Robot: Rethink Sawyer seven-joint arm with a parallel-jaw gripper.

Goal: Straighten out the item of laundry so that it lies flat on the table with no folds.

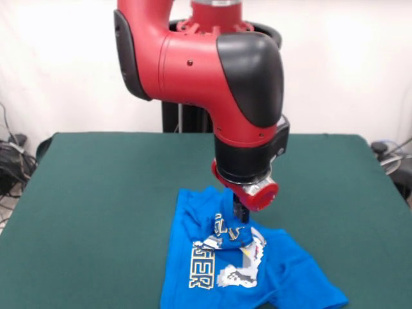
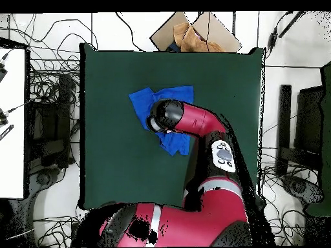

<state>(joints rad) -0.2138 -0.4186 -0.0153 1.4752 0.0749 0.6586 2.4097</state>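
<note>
Lying rumpled on the dark green table (image 1: 96,193), toward its near edge in the front view, the blue T-shirt (image 1: 283,270) shows part of its white print and the letters "ER". At its middle a fold of cloth bunches up where the gripper (image 1: 239,217) comes straight down onto it; whether the gripper is closed on the cloth cannot be told.
</note>
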